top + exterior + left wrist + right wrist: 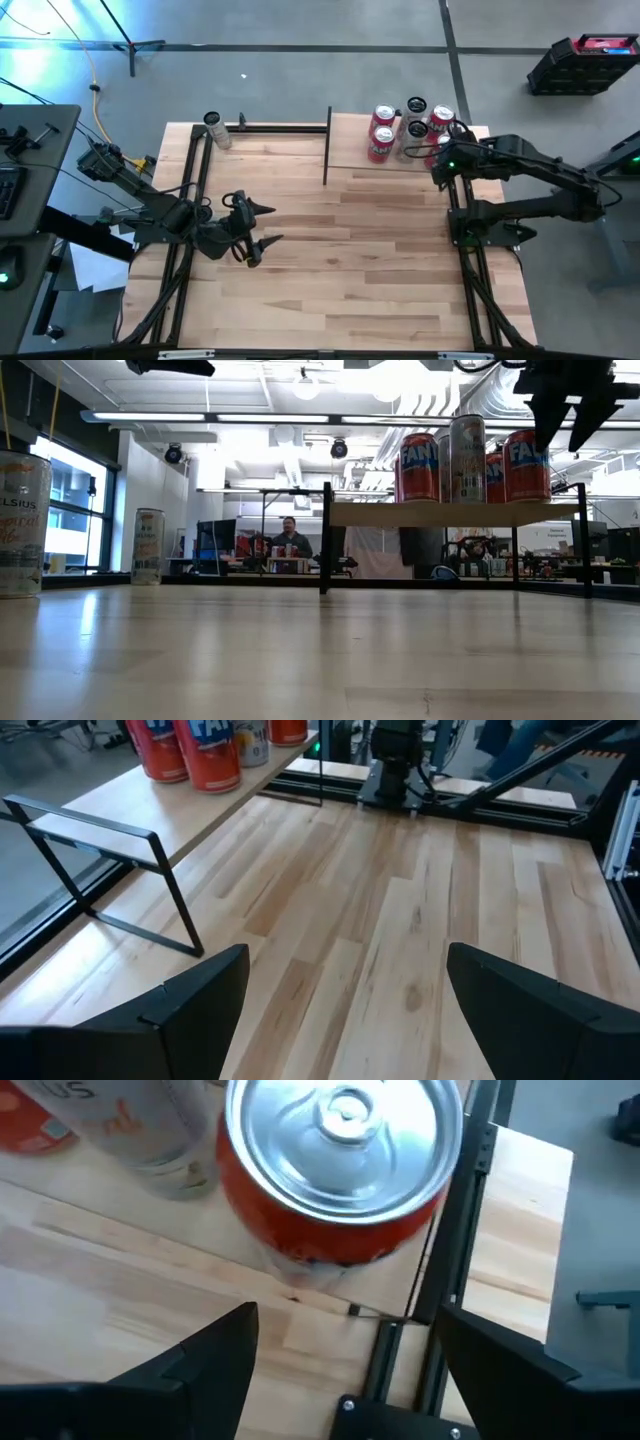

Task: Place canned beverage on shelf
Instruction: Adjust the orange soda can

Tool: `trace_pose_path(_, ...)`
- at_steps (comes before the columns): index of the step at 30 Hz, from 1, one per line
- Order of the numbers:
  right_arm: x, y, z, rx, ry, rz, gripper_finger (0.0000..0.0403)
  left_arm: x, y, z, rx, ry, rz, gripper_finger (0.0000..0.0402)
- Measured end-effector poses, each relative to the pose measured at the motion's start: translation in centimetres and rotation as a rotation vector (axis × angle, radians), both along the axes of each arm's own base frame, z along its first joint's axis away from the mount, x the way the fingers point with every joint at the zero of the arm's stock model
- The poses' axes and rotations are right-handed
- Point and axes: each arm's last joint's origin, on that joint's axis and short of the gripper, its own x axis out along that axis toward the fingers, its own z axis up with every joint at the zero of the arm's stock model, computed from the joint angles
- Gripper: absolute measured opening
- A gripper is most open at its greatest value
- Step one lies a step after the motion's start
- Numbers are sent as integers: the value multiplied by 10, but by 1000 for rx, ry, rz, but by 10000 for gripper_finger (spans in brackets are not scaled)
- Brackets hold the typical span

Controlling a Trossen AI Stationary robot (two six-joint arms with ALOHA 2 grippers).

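The red can nearest the right gripper stands upright on the shelf, at its outer end close to the black upright, with the gripper's fingers spread and holding nothing, the can clear of both fingers. By the look of it, the step in hand is the closing of the right gripper to take hold of a can: the can rests on the board on its own, and the next move seems to call for a straight approach that does not brush the upright beside it. Other cans crowd the same end of the shelf: more red cans and a pale silver can stand just beside, so there is little room to swing sideways. Across the worktop, a tall pale can stands upright near the far left corner, well apart from the shelf; it may be the next one to fetch. The left gripper waits over the left side of the worktop, fingers open and empty. A person sits in the room beyond.
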Motion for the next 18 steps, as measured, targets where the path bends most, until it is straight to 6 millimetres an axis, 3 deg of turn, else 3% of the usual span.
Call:
trace_pose_path(7, 11, -9, 2, -36, -53, 40, 257, 0, -1, 0, -12, 6, -18, 333)
trace_pose_path(18, 10, -15, 3, -67, -44, 18, 223, 0, -1, 0, -28, 0, -12, 333)
